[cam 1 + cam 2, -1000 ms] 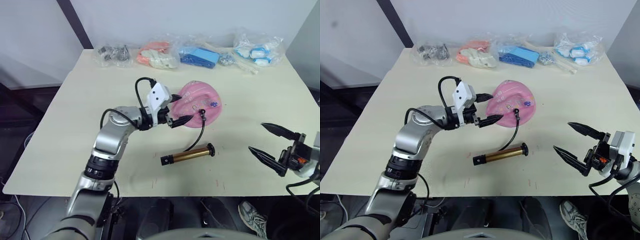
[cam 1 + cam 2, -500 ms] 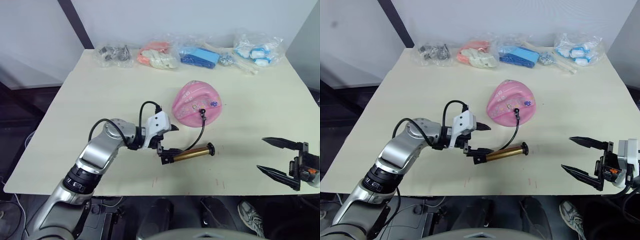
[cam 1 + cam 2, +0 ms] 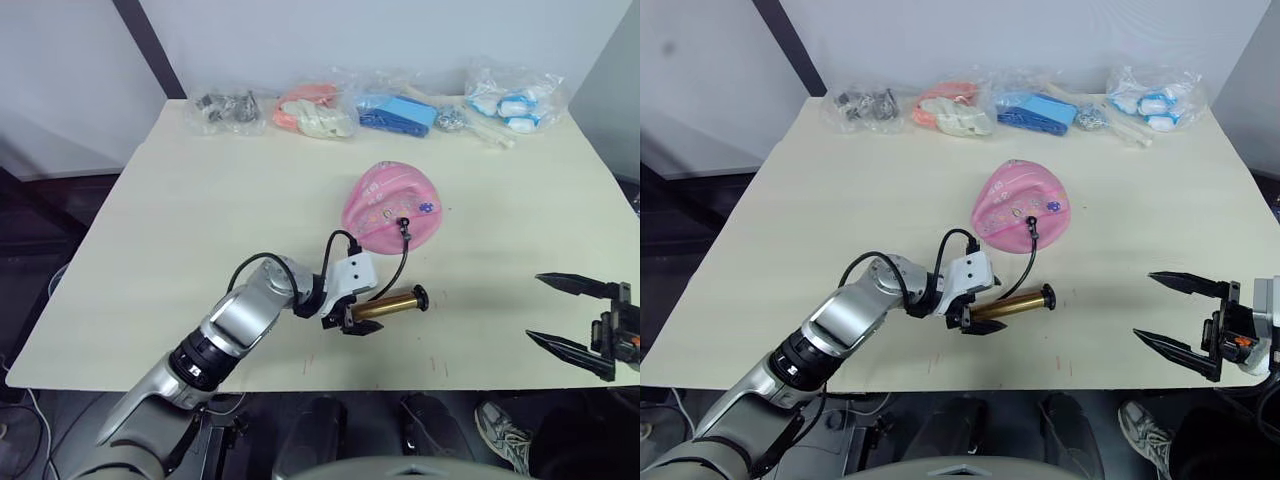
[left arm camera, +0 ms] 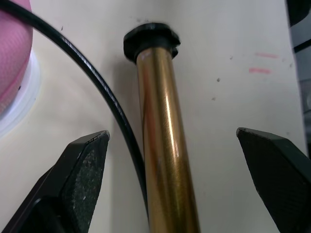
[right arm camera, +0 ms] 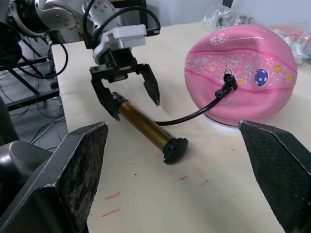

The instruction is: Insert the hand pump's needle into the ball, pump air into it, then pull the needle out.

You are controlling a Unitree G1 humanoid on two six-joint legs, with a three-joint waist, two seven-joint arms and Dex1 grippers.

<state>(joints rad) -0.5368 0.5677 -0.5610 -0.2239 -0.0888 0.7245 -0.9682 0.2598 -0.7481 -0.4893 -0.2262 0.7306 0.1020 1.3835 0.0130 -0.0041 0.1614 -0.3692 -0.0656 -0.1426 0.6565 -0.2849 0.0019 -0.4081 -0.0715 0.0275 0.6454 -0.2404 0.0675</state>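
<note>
two fingers of left hand (image 3: 357, 325) spread apart, straddling hand pump (image 3: 390, 302), untouched

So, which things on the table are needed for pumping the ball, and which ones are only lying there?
Needed for the job:
- hand pump, lying on the table, left tool open around its end
- needle, already in the ball
- ball, pink and saggy

Only lying there:
- four clear bags at the far edge: dark metal parts, orange-white items, blue items, blue-white items

Dented pink ball (image 3: 391, 207), needle (image 3: 404, 224) seemingly inserted; gold hand pump (image 3: 391, 301) lies flat nearby.
</note>
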